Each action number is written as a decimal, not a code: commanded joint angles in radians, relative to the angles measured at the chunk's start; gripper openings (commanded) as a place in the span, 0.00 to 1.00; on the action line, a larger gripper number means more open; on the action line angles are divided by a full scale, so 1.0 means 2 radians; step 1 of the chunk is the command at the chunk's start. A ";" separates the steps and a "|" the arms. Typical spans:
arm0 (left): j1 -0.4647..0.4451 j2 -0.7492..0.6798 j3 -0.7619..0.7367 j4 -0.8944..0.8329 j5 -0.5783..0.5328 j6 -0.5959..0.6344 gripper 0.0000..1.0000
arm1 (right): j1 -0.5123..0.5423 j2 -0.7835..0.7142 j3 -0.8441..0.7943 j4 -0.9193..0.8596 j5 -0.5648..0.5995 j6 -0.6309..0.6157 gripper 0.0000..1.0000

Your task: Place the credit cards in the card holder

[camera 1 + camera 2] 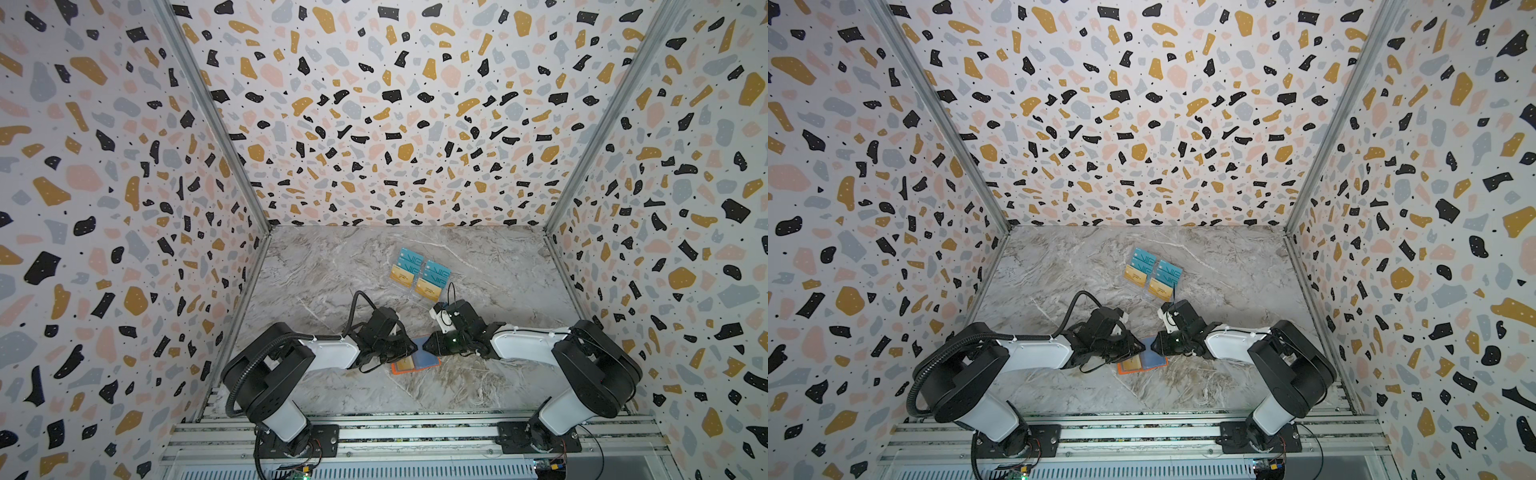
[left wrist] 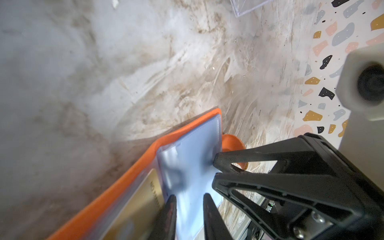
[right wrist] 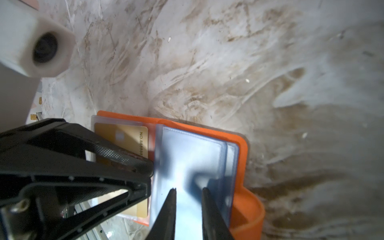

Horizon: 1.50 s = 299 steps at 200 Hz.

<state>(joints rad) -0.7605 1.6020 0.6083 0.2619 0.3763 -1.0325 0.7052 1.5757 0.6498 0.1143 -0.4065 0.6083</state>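
The orange card holder [image 1: 396,368] [image 1: 1120,370] lies open on the marble table between both arms. One tan-gold credit card [image 3: 120,135] [image 2: 145,199] sits in its left sleeve. The bluish clear sleeves [image 3: 191,158] [image 2: 191,158] cover the right half. My left gripper [image 2: 190,199] [image 1: 410,348] is open with a narrow gap, its tips on a sleeve near the spine. My right gripper [image 3: 189,193] [image 1: 428,345] faces it, also open narrowly, its tips on the same sleeves. Nothing shows between either pair of fingers but the sleeve behind. Two more tan-gold credit cards [image 1: 402,277] [image 1: 428,289] stand farther back.
A clear plastic rack [image 1: 415,299] [image 2: 249,6] behind the grippers holds the two gold cards and teal VIP cards [image 1: 409,257] [image 1: 1144,257]. The holder's orange snap tab [image 3: 249,207] [image 2: 232,143] sticks out on the right arm's side. Patterned walls close in three sides.
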 commanded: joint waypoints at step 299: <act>0.009 0.088 -0.106 0.379 0.048 -0.133 0.30 | -0.005 -0.018 -0.024 0.016 0.001 0.023 0.24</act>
<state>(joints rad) -0.7536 1.7542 0.3885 0.9497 0.4564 -1.3041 0.7002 1.5745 0.6174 0.1822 -0.4149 0.6453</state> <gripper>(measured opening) 0.296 0.239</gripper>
